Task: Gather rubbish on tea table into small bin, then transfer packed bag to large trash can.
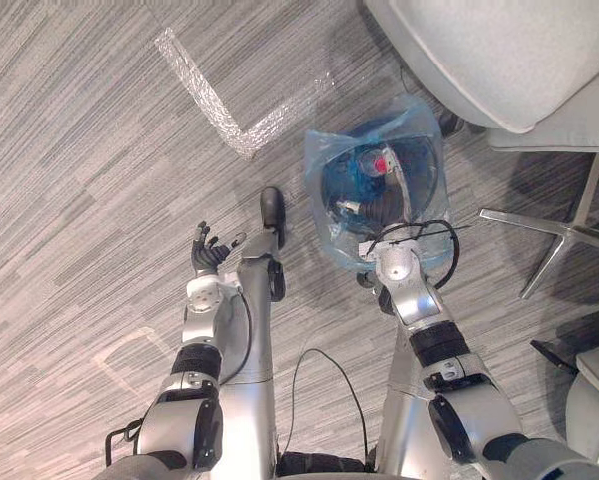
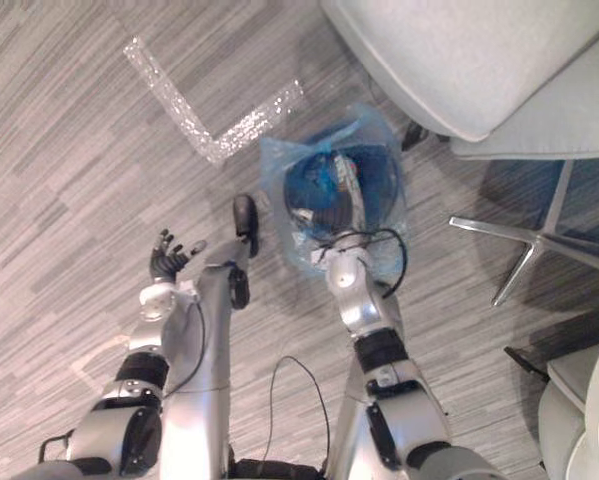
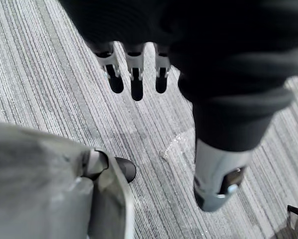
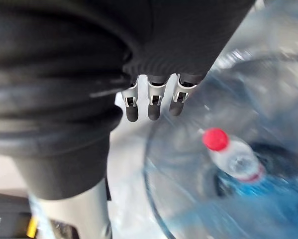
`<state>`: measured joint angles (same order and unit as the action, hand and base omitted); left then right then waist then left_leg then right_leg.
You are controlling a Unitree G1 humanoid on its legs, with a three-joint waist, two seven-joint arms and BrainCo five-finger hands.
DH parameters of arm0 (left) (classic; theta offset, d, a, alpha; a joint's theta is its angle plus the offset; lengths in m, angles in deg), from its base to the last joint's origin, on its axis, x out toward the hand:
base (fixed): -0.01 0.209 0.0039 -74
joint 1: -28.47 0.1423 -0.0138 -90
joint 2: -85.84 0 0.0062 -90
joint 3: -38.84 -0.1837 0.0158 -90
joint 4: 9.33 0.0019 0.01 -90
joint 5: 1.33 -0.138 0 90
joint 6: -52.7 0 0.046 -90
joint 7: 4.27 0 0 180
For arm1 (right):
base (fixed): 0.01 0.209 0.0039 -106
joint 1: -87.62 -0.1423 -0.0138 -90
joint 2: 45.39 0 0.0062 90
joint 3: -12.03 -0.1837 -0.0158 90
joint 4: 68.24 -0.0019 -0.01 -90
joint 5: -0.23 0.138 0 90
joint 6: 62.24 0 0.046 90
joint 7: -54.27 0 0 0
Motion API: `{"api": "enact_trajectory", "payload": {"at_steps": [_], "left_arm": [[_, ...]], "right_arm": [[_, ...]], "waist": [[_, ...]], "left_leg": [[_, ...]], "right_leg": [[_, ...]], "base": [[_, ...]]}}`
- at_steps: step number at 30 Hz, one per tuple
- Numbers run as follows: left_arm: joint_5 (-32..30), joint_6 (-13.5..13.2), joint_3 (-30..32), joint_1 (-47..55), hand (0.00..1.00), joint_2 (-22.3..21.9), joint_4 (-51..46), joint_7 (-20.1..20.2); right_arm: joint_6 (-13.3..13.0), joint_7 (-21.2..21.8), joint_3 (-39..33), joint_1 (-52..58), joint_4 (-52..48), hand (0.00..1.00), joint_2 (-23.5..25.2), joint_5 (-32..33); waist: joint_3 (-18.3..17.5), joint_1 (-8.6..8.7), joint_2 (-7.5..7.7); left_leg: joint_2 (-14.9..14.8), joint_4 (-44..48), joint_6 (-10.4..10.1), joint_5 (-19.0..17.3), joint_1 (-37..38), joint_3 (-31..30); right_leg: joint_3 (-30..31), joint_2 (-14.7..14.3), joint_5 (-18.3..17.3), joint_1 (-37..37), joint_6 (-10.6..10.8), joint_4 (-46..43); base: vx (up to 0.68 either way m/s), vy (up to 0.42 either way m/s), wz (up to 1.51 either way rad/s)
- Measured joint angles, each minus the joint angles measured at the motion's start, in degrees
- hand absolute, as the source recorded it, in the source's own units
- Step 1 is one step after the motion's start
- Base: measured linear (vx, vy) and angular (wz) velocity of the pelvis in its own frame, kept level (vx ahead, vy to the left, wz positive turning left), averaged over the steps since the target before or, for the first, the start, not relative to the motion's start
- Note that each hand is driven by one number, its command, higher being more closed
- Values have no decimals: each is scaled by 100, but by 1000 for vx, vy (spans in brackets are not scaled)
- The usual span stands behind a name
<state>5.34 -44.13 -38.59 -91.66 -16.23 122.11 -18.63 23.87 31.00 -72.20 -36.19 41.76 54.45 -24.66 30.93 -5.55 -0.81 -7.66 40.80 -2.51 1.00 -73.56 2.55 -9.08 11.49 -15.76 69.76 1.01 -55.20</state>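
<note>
On the carpet stands a small dark bin lined with a blue see-through bag. Inside the bag lies a clear bottle with a red cap, along with other blue rubbish. My right hand hangs over the bag's near rim, and in the right wrist view its fingers point straight over the bin's opening with nothing between them. To the left of the bin my left hand is open above bare carpet, fingers spread and holding nothing.
A grey upholstered chair stands just behind and to the right of the bin, its metal legs spreading over the floor on the right. An L-shaped tape mark lies on the carpet to the left. Another grey seat sits at the lower right.
</note>
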Motion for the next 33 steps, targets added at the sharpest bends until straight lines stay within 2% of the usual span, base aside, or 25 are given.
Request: {"api": "enact_trajectory", "payload": {"at_steps": [6, 10, 17, 25, 33], "left_arm": [[-1, 5, -2, 79, 0, -8, -33, -73], [-10, 2, 1, 230, 0, 5, -145, -167], [-132, 0, 0, 253, 0, 7, -158, -178], [-206, 2, -2, 301, 0, -1, -252, -199], [-203, -5, -4, 375, 0, -12, -287, -293]], "right_arm": [[74, -266, -274, 202, -169, 0, 11, -175], [215, -472, -421, 308, -354, 0, 130, -228], [224, -855, -573, 357, -829, 0, 138, -428], [246, -940, -665, 370, -833, 0, 136, -439], [423, -1164, -843, 389, -812, 0, 138, -446]], "waist": [[-5, 13, 9], [-89, 13, 101], [-89, 14, 102], [-90, 15, 101], [-90, 13, 101]], "left_leg": [[-36, -82, -27, -17, 120, 17], [-56, -217, -38, 4, 160, 54], [-70, -207, 5, 30, 158, 89], [-82, -161, -41, -43, 148, 89], [-77, -178, -34, -47, 124, 90]], "right_leg": [[-15, -40, 47, -146, 21, 160], [-24, -59, 74, -167, -3, 282], [-18, -62, 125, -172, -6, 316], [-14, -65, 75, -175, 23, 297], [-24, -63, 81, -173, 22, 339]], "base": [[-62, -8, -5], [-42, -22, -2], [-5, -4, 1], [-34, -18, -1], [-30, -15, 0]]}}
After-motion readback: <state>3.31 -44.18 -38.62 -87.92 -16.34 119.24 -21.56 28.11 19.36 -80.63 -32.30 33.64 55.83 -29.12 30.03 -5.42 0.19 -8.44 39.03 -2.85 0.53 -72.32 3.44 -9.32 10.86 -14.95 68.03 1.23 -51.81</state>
